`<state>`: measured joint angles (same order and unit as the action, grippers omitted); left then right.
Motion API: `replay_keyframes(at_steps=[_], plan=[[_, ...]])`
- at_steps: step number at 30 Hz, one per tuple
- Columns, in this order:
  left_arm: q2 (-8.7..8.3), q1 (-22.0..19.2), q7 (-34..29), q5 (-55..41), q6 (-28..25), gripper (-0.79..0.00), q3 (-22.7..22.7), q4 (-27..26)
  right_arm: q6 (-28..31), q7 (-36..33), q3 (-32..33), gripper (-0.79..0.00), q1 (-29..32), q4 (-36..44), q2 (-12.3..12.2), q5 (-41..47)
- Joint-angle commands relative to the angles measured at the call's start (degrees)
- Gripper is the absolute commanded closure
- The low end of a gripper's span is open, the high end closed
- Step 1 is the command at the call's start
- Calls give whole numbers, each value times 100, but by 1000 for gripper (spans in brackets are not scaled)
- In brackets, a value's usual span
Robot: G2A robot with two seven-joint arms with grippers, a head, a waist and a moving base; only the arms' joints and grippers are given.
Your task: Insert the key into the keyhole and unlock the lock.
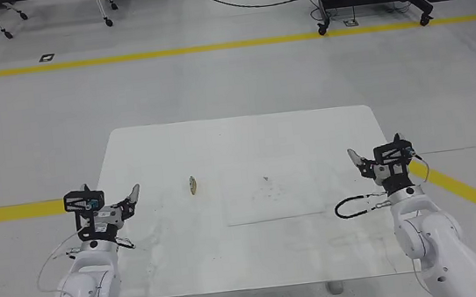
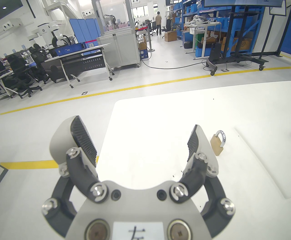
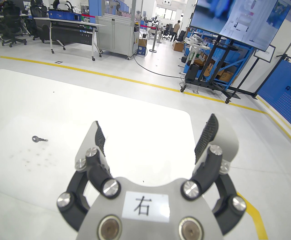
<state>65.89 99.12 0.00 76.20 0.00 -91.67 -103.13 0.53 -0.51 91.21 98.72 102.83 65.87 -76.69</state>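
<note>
One white table (image 1: 307, 132) holds one brass padlock (image 2: 217, 142) left of centre and one small key (image 3: 39, 139) near centre, well apart. The left gripper (image 2: 136, 127) and right gripper (image 3: 154, 122) hover at opposite side edges, both spread wide.

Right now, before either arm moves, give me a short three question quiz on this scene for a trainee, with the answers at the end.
1. True or false: the key already sits in the padlock.
2. Which gripper holds something? A) the left gripper B) the right gripper C) neither
3. Which thing lies nearer the left gripper, the key or the padlock?
Key: 1 false, they lie apart on the table. 2 C, both are open and empty. 3 the padlock.
</note>
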Motion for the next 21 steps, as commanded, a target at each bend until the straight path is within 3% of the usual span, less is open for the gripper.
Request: replay_keyframes(at_steps=[1, 10, 21], plan=[[0, 0, 0, 0, 0, -785, 0, 0, 324, -272, -213, -785, -278, -183, 1, -122], [0, 0, 0, 0, 0, -785, 0, 0, 1715, -1113, -1028, -785, -1632, -1362, 69, 487], [0, 0, 0, 0, 0, -785, 0, 0, 2433, -1647, -2118, -785, -2566, -2333, 248, 899]])
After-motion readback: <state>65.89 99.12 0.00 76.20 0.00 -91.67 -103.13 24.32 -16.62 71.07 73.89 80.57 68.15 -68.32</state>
